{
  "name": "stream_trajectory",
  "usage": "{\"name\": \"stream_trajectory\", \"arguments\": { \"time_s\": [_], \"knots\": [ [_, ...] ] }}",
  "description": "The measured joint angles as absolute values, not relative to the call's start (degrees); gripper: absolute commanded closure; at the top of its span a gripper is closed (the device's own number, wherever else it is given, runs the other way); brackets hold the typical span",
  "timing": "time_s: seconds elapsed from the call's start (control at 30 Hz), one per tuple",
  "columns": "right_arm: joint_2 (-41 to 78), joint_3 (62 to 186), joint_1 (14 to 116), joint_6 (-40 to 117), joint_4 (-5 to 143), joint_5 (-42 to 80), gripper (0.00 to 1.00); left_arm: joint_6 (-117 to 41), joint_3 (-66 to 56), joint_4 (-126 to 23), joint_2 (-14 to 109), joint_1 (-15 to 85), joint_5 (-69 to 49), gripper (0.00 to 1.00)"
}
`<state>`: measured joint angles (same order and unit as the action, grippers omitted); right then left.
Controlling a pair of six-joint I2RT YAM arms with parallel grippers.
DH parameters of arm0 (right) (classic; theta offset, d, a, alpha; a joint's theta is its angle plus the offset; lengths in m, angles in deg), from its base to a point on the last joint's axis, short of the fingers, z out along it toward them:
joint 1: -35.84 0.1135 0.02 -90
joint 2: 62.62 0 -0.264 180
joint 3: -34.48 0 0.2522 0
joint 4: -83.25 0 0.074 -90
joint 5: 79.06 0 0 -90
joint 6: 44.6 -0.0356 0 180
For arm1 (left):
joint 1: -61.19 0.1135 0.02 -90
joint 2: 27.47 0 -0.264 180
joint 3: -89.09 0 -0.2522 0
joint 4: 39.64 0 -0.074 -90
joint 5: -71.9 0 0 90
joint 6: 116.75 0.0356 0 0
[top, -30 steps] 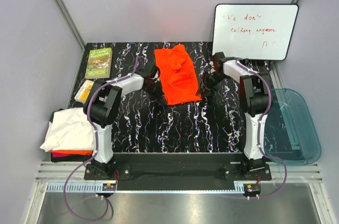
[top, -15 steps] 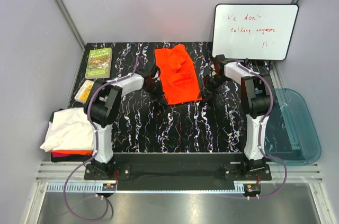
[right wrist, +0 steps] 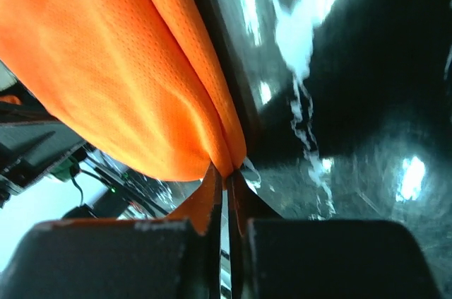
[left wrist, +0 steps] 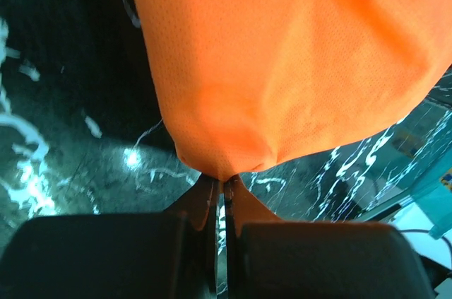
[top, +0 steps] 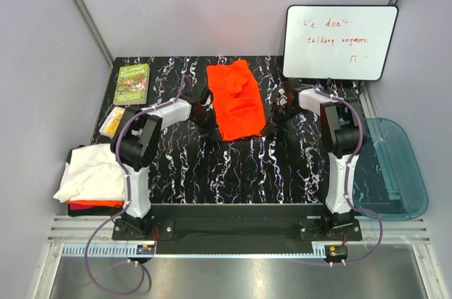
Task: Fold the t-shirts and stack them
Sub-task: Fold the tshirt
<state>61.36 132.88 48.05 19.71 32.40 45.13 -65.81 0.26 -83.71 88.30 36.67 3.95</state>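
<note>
The bright orange t-shirt (top: 236, 100) lies partly folded at the back middle of the black marbled table (top: 233, 165). My left gripper (top: 205, 103) is shut on its left edge; the left wrist view shows the orange cloth (left wrist: 282, 66) pinched at the fingertips (left wrist: 223, 180). My right gripper (top: 277, 107) is shut on its right edge; the right wrist view shows the cloth (right wrist: 120, 66) pinched at the tips (right wrist: 227, 174). A white t-shirt (top: 92, 172) lies on a red-orange one (top: 92, 204) at the left edge. The dark green shirt is out of view.
A small green book (top: 131, 83) and a yellow packet (top: 111, 121) lie at the back left. A whiteboard (top: 339, 42) stands at the back right. A translucent blue tub (top: 392, 168) sits off the table's right side.
The right gripper has moved a little toward the front along the shirt's right edge. The left gripper and the shirt have barely moved.
</note>
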Motion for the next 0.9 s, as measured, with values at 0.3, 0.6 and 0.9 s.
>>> {"name": "stream_trajectory", "arguments": {
  "time_s": [0.3,0.6,0.9],
  "knots": [
    [52.4,123.3,48.0,23.0,29.4,46.2,1.00,-62.9,-9.3,-86.9,78.6,36.3,5.0,1.00],
    [44.4,118.7,48.0,26.4,22.6,49.7,1.00,-61.0,-15.1,-93.2,67.4,31.3,7.5,1.00],
    [41.0,129.4,48.0,26.9,16.6,52.7,1.00,-57.7,4.0,-104.3,67.1,31.2,6.9,1.00]
  ]
}}
